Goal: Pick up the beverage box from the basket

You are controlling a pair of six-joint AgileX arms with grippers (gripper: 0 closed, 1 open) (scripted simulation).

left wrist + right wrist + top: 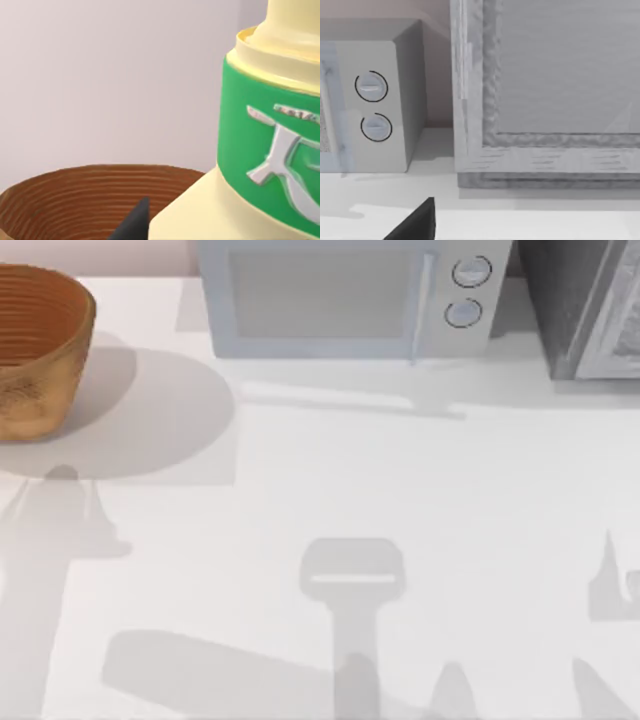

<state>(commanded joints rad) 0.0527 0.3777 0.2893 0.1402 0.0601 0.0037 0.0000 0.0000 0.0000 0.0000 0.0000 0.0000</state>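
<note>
Top view: the basket (40, 350) sits at the far left of the white tabletop (400, 480), cut off by the left edge, with a pale microwave (345, 295) along the back edge and a grey cabinet-like unit (585, 305) at the back right corner. What can be seen of the basket's ribbed inside looks bare, which fits a box that has already come up out of it. Shadows of both arms fall across the tabletop, so both hang above it.

Left wrist view: the beverage box (260, 165) looms very close, pale yellow with a green printed band and a paler neck running up out of the picture. It stands above and just in front of the basket's (85, 200) rim, with wall behind it rather than ribbing, so I judge it lifted clear of the basket. One dark fingertip of the left hand (134, 225) pokes in beside the box's lower edge. I read the left hand as closed on the box, since nothing else holds it up, though the contact itself is out of sight. The closeness makes sense for a thing held right under the wrist camera.

Right wrist view: the microwave's (370, 100) two dials face the camera, next to the grey unit (545, 90). A dark fingertip of the right hand (415, 225) shows low above the tabletop, holding nothing visible; I cannot tell how far it is open. This arm seems parked, leaving the lift to the left.
</note>
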